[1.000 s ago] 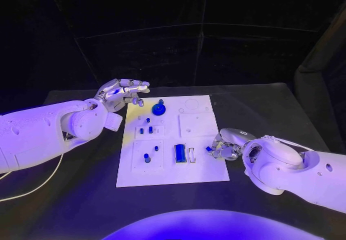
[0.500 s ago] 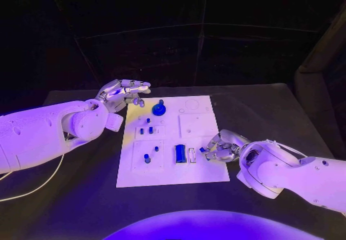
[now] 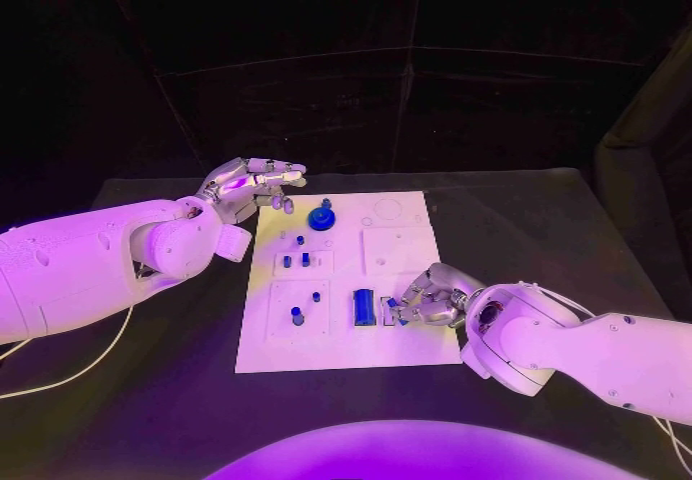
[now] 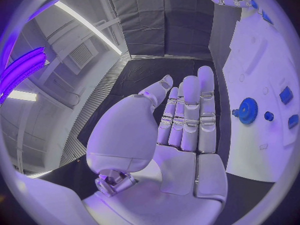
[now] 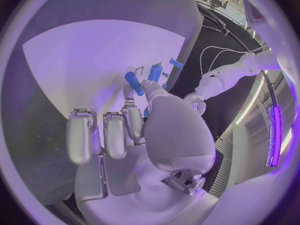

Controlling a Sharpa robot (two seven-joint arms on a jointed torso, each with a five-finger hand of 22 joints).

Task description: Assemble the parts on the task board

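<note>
Task board (image 3: 404, 335), a white plate, lies mid-table on the black table (image 3: 577, 230). Left hand (image 3: 253, 185) hovers off the board's far left corner, fingers apart and straight in the left wrist view (image 4: 187, 117), holding nothing. Blue gear-like part (image 3: 322, 217) stands on the board just beside that hand; also seen in the left wrist view (image 4: 247, 110). Right hand (image 3: 428, 298) low over the board's near right area, pinching a small blue cylinder (image 5: 134, 80) between thumb and finger, other fingers curled. Blue rectangular block (image 3: 364, 306) sits on the board just beside it. Small blue pegs (image 3: 294, 261) stand near the board's left side
</note>
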